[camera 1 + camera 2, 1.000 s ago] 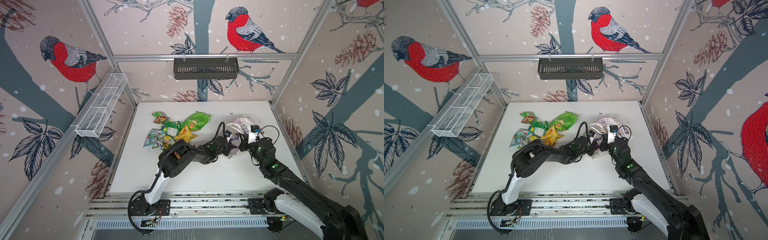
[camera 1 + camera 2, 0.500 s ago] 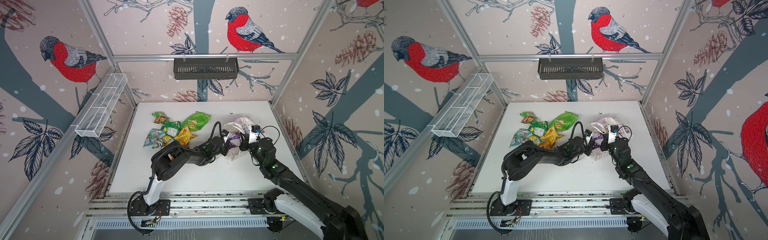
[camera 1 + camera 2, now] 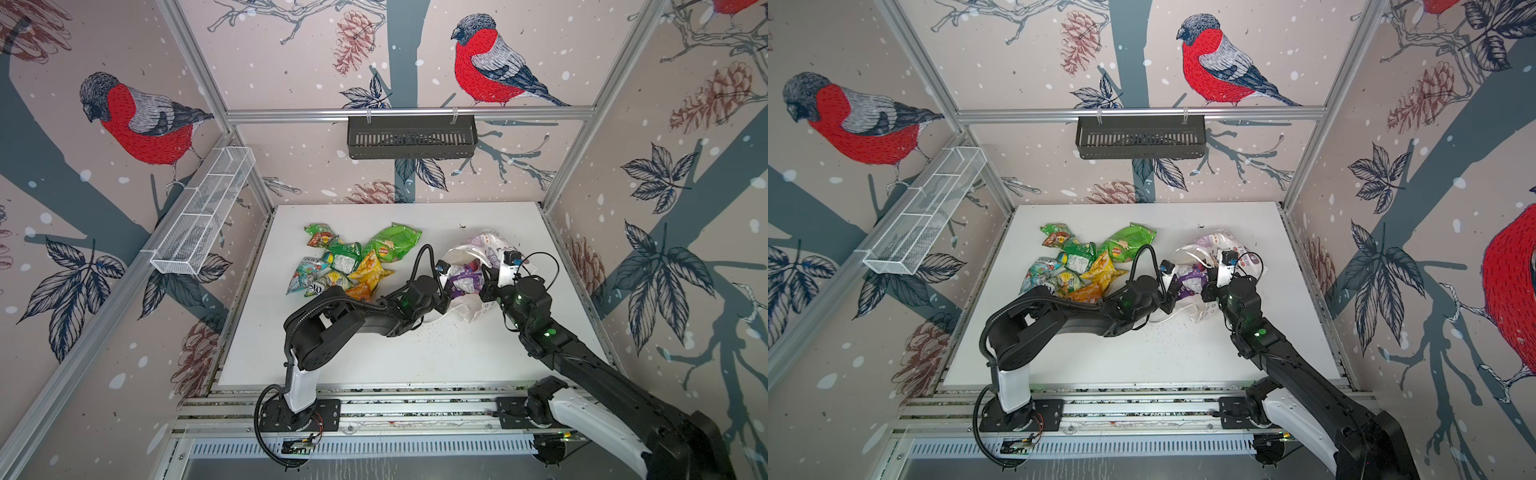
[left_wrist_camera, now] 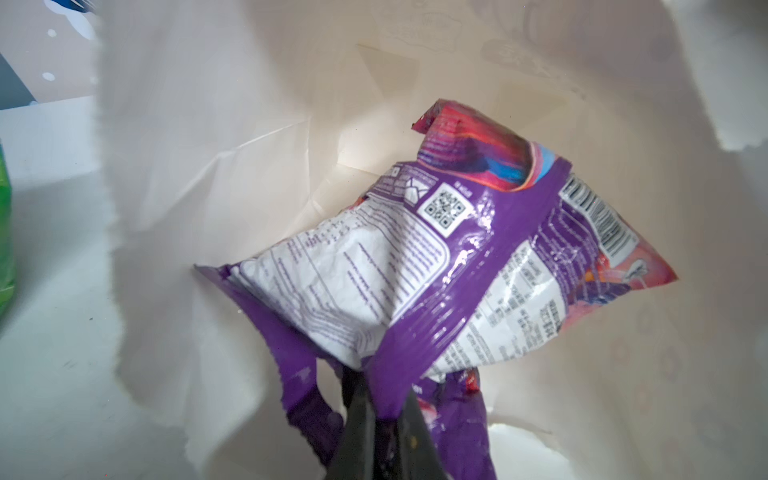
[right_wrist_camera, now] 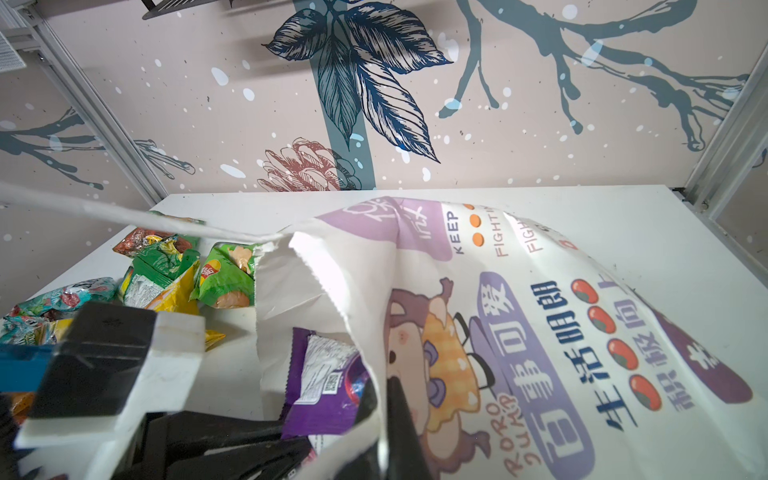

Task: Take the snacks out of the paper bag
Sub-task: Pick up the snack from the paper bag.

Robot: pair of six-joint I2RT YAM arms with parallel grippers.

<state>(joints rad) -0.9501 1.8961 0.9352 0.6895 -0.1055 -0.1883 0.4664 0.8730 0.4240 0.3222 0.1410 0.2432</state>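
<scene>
The worktop carried the slumped paper bag, with snacks heaped beside its mouth. Inside it, the left hand pinched the edge of a purple packet. The right hand clamped the bag's rim. That shallow pinch might slip, or the paper tear.

White table bears loose snacks and a paper bag.

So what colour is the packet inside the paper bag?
Purple packet, white label panel; clearest in the left wrist view.
</scene>
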